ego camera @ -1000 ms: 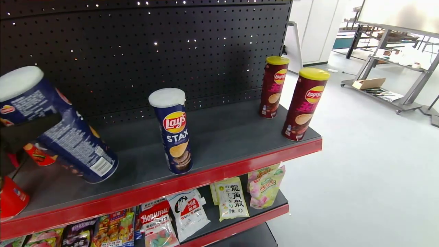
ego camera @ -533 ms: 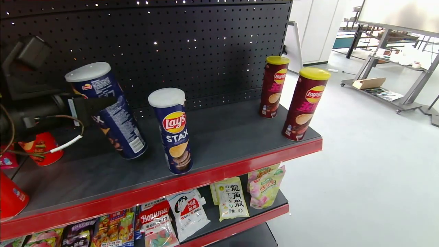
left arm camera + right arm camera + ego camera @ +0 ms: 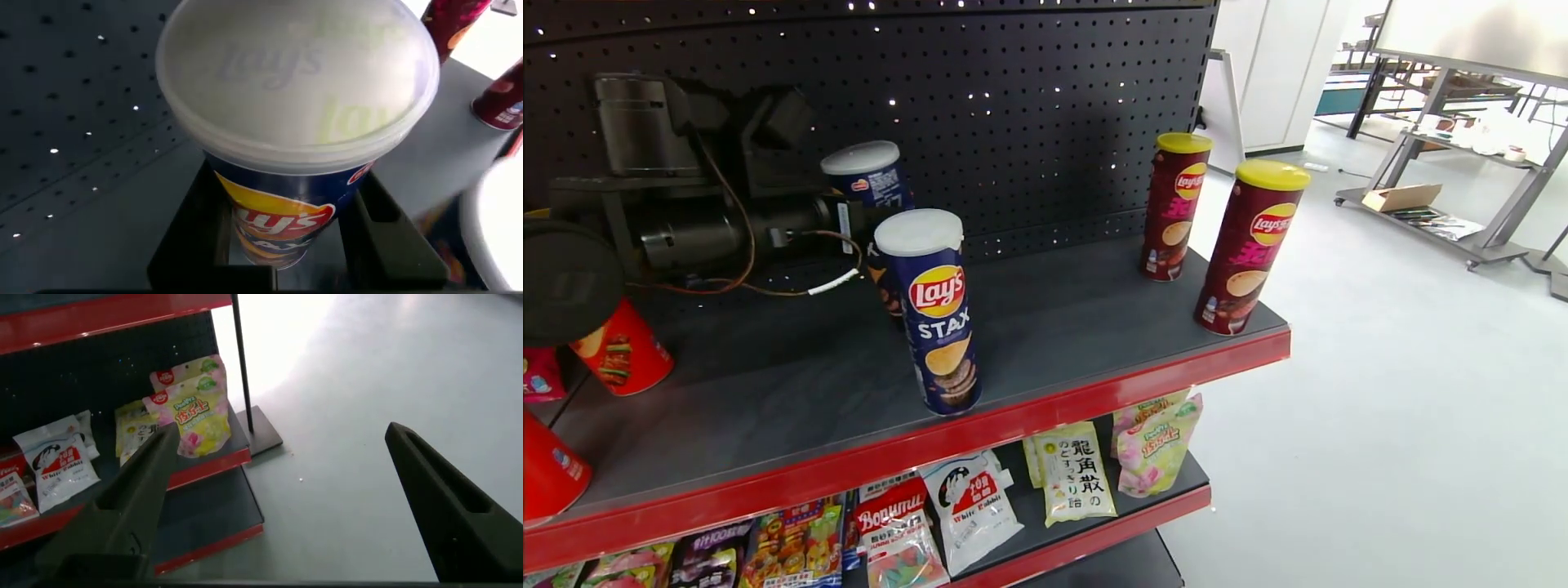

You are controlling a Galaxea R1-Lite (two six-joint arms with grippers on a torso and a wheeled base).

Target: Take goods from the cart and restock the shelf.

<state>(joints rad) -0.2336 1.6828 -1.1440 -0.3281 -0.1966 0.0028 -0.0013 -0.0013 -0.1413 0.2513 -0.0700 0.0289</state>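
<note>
Currently the left gripper [image 3: 286,249] carries the dark blue cylindrical paperboard chip can with a white plastic lid [image 3: 870,181]. Its black fingers [image 3: 186,241] are clamped on the mid-body, below the lid. A matching upright can [image 3: 935,318] stands just in front of the fingers on the dark grey shelf board [image 3: 1062,327], hiding the held can's base. Judged light, stiff yet crushable, glossy and easily tipped, the can suits a moderate mid-body hold. Compared with a second ago, it has travelled from the near side, strongly tilted, to nearly upright beside the black pegboard [image 3: 1029,122]. The right gripper [image 3: 282,498] fingers are spread, empty.
</note>
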